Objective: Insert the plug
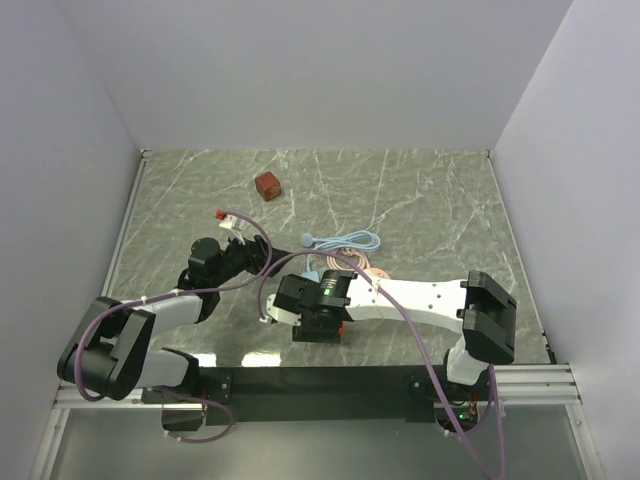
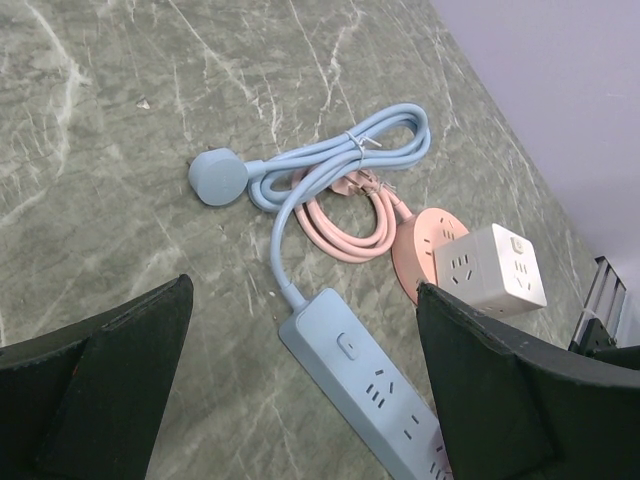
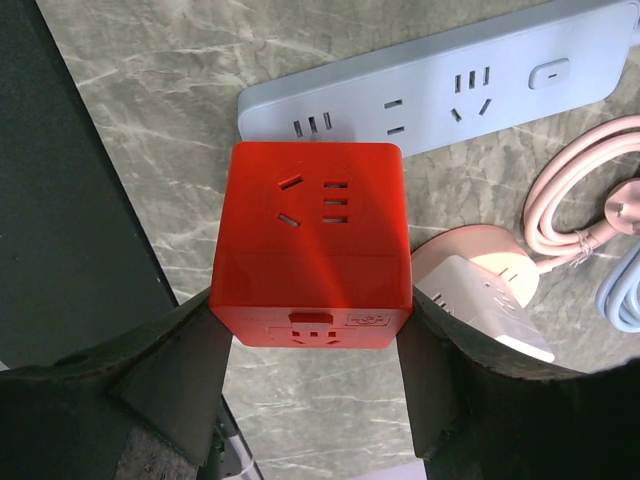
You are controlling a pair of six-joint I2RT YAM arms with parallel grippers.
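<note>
Red plug (image 3: 312,245) held near the power strip (image 3: 440,85).
Top view: both arms reach over the table (image 1: 420,190). Left wrist view: the left gripper (image 2: 305,290) has its fingers wide apart. Right wrist view: the right gripper (image 3: 312,305) clamps the plug.

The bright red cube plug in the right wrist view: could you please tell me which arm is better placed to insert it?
Right. The right gripper clamps the bright red plastic cube plug, near the sockets of the light blue plastic power strip. The left gripper is open and empty.
</note>
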